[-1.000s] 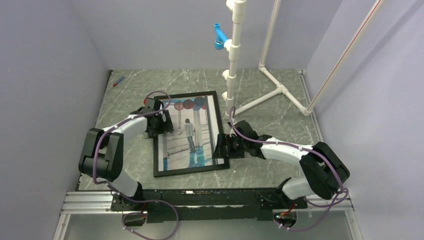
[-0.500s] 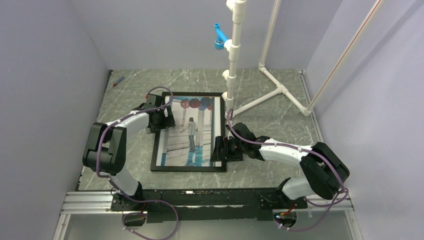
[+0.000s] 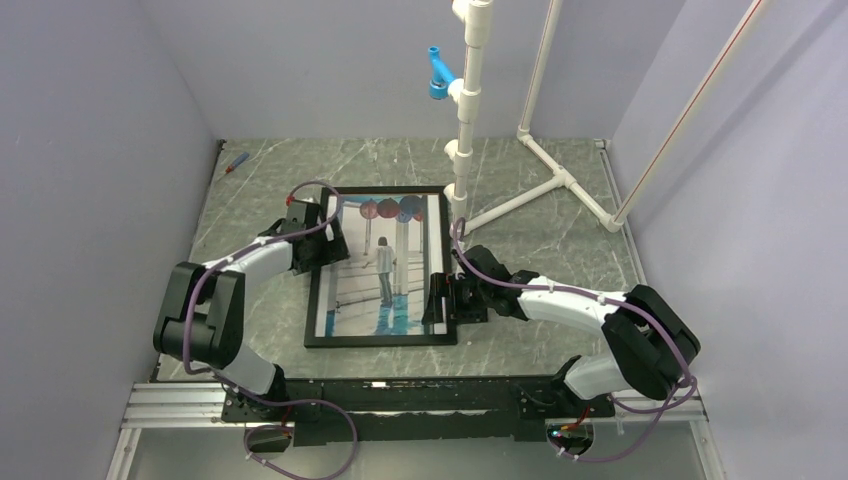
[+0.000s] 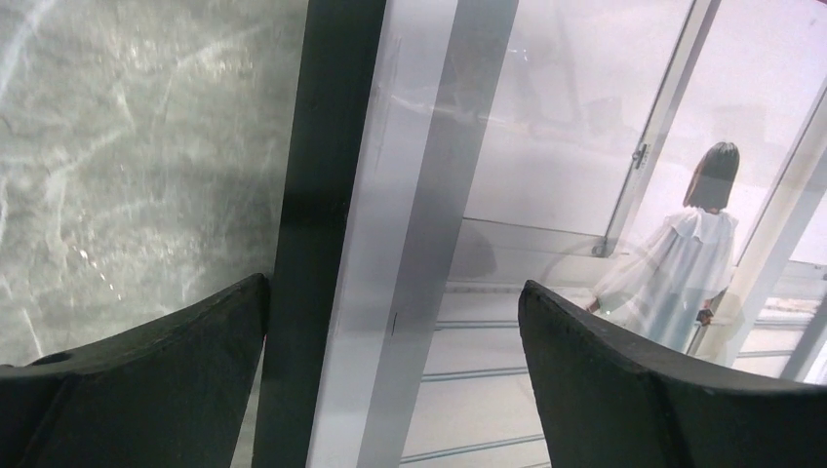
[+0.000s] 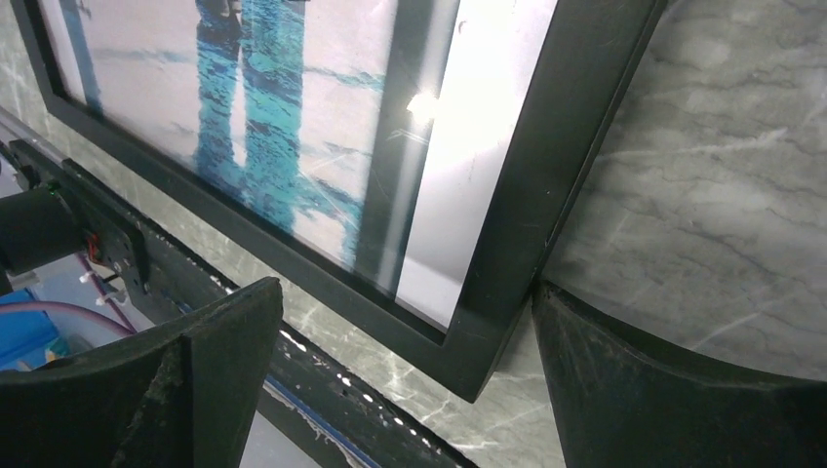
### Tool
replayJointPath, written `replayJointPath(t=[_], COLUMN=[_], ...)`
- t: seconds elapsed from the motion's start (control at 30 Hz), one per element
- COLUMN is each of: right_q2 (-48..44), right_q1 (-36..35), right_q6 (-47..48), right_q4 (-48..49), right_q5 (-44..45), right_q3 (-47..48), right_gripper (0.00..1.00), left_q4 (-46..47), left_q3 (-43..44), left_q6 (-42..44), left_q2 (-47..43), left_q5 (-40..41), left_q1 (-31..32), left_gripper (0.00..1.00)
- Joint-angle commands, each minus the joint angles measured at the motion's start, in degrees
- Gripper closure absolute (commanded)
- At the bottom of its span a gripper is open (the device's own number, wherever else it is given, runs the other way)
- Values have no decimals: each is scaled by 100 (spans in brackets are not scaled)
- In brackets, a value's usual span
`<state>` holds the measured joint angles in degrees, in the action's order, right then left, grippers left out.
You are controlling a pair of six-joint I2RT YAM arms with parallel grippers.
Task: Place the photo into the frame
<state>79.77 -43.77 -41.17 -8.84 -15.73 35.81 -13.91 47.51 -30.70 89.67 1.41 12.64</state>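
The frame (image 3: 380,340) lies flat on the marble table, black face up, with the photo (image 3: 385,270) inside it, picture side up. My left gripper (image 3: 322,245) is open over the frame's upper left rail. In the left wrist view my left gripper (image 4: 392,288) straddles the black rail (image 4: 322,195), with one finger beside its outer edge and the other over the photo (image 4: 585,146). My right gripper (image 3: 441,300) is open at the lower right rail. In the right wrist view my right gripper (image 5: 402,292) straddles the rail (image 5: 575,127) near the corner, above the photo (image 5: 244,117).
A white pipe stand (image 3: 465,150) with a blue fitting (image 3: 438,75) rises just behind the frame's far right corner, and its feet spread to the right. A small red and blue pen (image 3: 236,162) lies far left. The arms' mounting rail (image 3: 400,395) runs along the near edge.
The frame has turned from tilted to nearly square with the table edge and has shifted a little. Both arms moved with it. Both grippers stay open.
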Motion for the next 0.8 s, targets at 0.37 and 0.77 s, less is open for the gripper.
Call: replayJointPath(t=[0.37, 0.77], right_q2=[-652, -1991], right_q1=[-78, -52], right_q6=[92, 190], right_q4=[-433, -1069], right_q5=[627, 1445], right_q3=[503, 468], right_gripper=[0, 0], left_q4=[-963, -1128], left_q3=[-234, -308], left_q6=[-272, 511], left_q2=[-496, -3162], left_q5=[-648, -1113], left_q1=[164, 151], left_gripper=[1, 1])
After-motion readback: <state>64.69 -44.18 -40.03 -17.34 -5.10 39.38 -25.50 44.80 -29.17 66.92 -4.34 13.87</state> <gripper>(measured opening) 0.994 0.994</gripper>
